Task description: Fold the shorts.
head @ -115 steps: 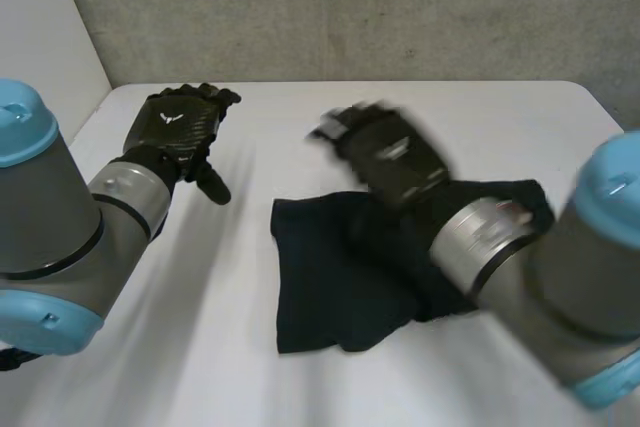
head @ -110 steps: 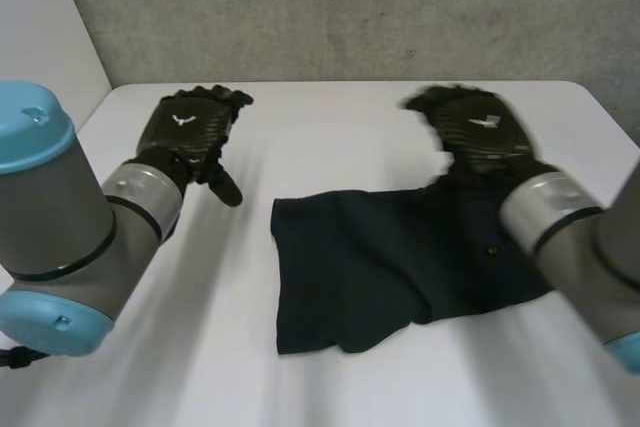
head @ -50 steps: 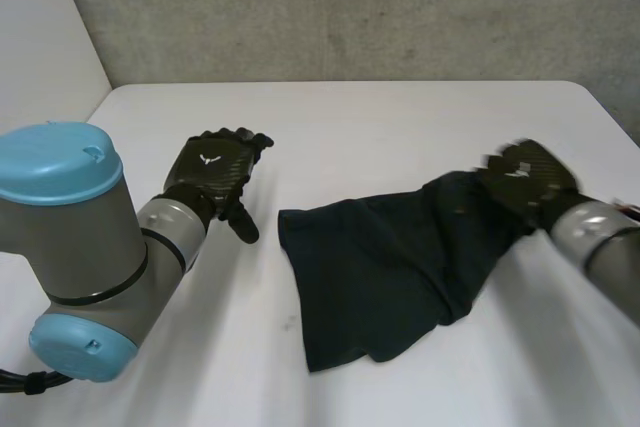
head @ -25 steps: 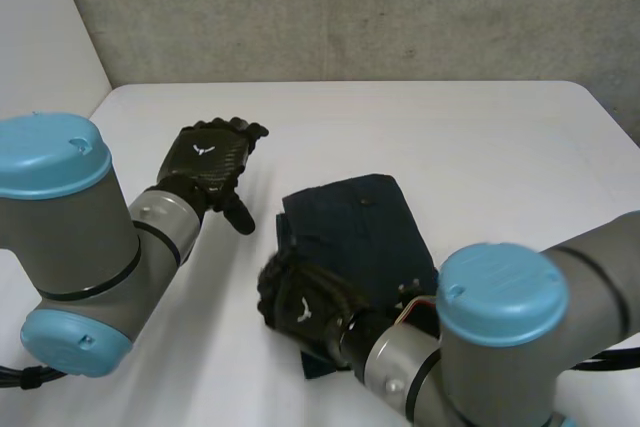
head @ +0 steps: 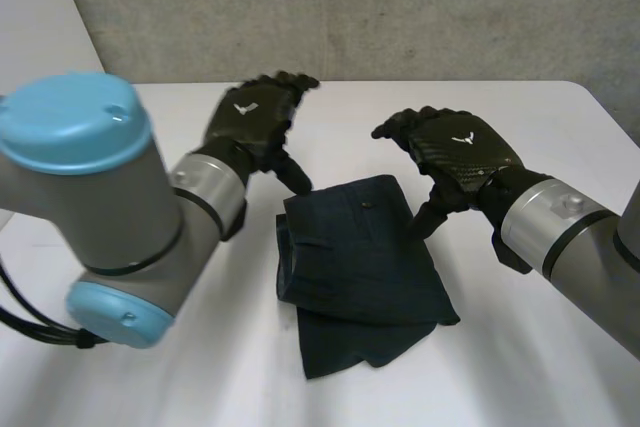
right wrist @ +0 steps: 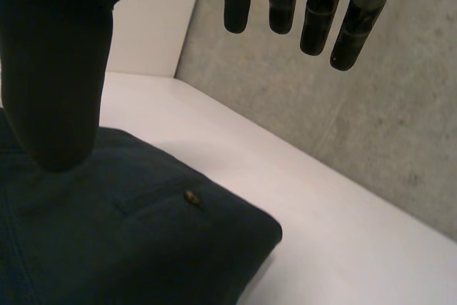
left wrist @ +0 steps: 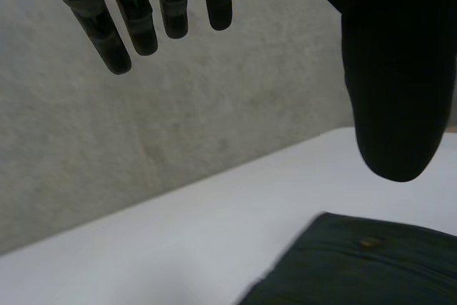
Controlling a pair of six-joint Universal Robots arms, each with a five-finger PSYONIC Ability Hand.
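Observation:
Dark navy shorts (head: 360, 267) lie folded in half on the white table (head: 560, 367), with a small button (head: 369, 206) on the top layer. My left hand (head: 255, 122) hovers open over the table just beyond the fold's far left corner, thumb pointing down toward it. My right hand (head: 455, 152) is open too, raised above the shorts' far right edge. The left wrist view has straight fingers (left wrist: 136, 19) above the shorts (left wrist: 357, 269). In the right wrist view the thumb (right wrist: 57, 69) hangs over the shorts (right wrist: 121, 241), holding nothing.
A grey concrete wall (head: 350, 7) stands behind the table. Bare white tabletop lies all around the shorts, widest at the far side and to the right.
The right hand drew the shorts' right half across to the left, folding them in half, then let go and rose to the right. The left hand shifted right toward the shorts.

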